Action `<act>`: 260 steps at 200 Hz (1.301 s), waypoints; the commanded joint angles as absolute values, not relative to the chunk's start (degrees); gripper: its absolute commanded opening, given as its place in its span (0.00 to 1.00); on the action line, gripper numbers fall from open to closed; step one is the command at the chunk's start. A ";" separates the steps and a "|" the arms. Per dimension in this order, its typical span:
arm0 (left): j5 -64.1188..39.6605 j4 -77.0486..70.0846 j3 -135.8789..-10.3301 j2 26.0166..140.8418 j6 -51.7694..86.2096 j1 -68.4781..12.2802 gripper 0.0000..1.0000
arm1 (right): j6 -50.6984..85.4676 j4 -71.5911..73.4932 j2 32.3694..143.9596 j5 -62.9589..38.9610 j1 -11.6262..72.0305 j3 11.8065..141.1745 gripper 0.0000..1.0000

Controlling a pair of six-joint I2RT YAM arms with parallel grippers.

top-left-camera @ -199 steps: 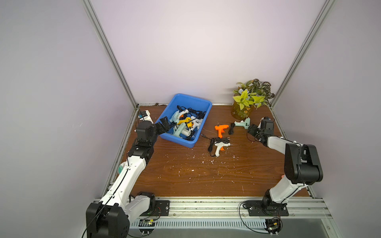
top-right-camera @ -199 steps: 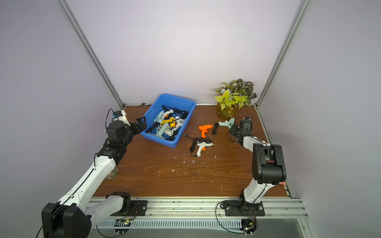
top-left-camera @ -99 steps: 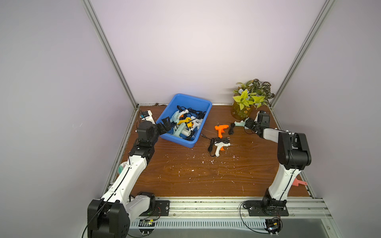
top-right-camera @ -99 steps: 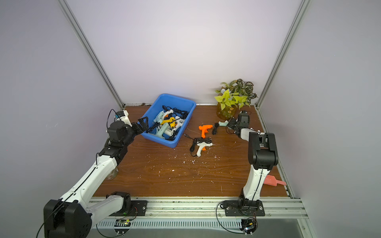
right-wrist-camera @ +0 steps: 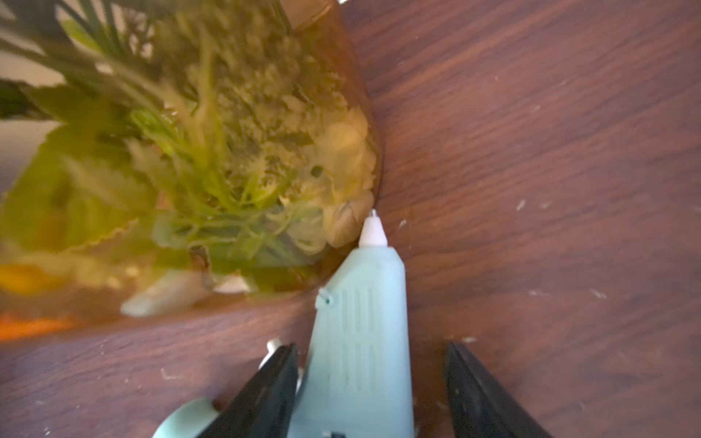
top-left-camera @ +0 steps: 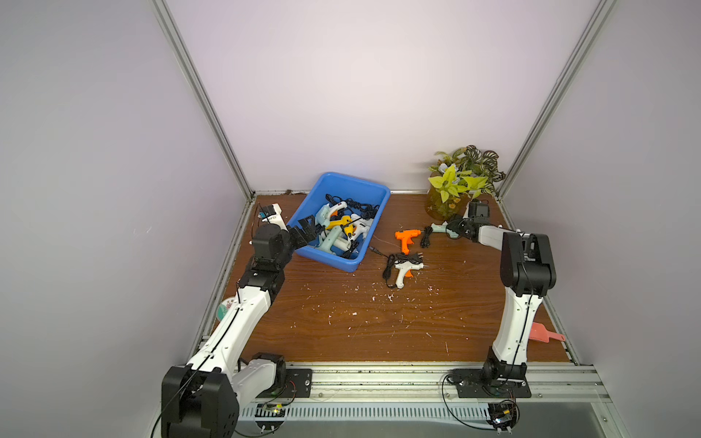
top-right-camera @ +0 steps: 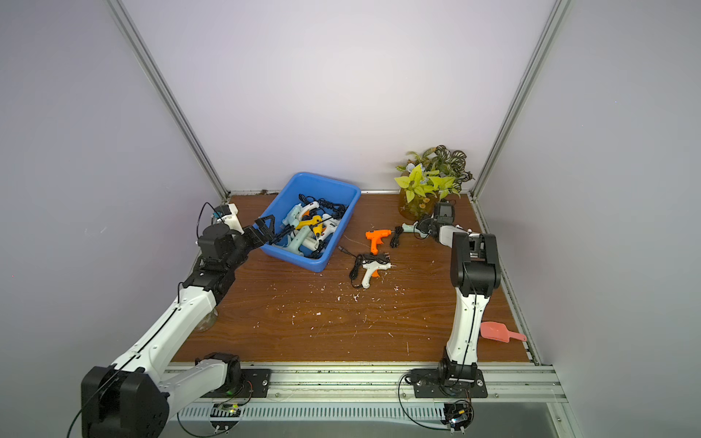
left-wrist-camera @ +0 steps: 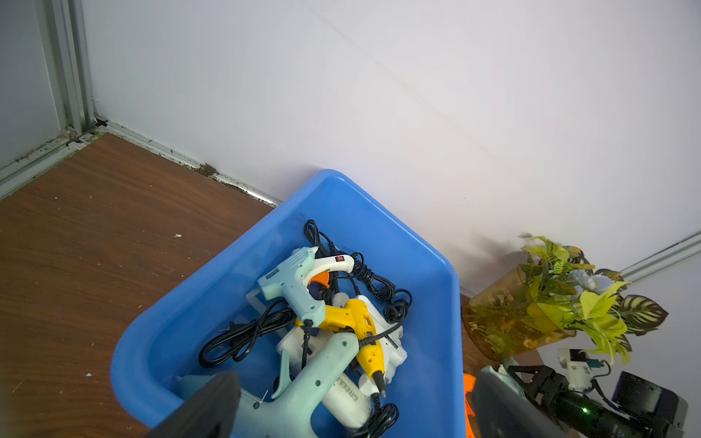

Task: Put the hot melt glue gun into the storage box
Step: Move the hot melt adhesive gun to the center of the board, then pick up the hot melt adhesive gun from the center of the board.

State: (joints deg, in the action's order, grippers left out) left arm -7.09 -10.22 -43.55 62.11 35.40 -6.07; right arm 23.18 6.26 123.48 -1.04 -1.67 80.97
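Wrist footage is showing right gripper spread astride mint glue gun, mostly hidden from above; left gripper is gaping.

White arm links, boxy black joints, thin black cables

The storage box holds several glue guns; the left gripper gapes beside its rim. An orange glue gun and a white glue gun lie nearby.
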 commanded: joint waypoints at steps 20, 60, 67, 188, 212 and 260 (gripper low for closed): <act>-8.13 -11.85 -43.53 61.38 35.77 -5.58 1.00 | 20.24 -5.87 125.51 2.50 -0.70 87.34 0.65; -7.97 -11.67 -43.42 61.08 35.62 -5.53 1.00 | 20.60 -5.71 122.79 2.67 -0.53 82.83 0.59; -7.91 -11.61 -43.37 61.01 35.62 -5.62 1.00 | 20.70 -5.39 121.94 2.49 -0.53 81.61 0.58; -10.09 -12.22 -42.80 62.03 36.00 -5.58 1.00 | 23.56 0.54 105.84 6.91 -0.53 58.66 0.64; -10.48 -12.57 -42.50 62.00 36.21 -5.58 1.00 | 23.95 0.05 107.49 6.92 -0.64 60.01 0.66; -10.40 -12.55 -42.41 61.92 36.13 -5.55 1.00 | 24.68 -0.25 109.18 5.61 -0.53 61.92 0.41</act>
State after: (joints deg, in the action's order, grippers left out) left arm -9.76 -10.76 -42.78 61.93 35.88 -6.07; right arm 23.51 1.96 108.12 6.02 -0.82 61.14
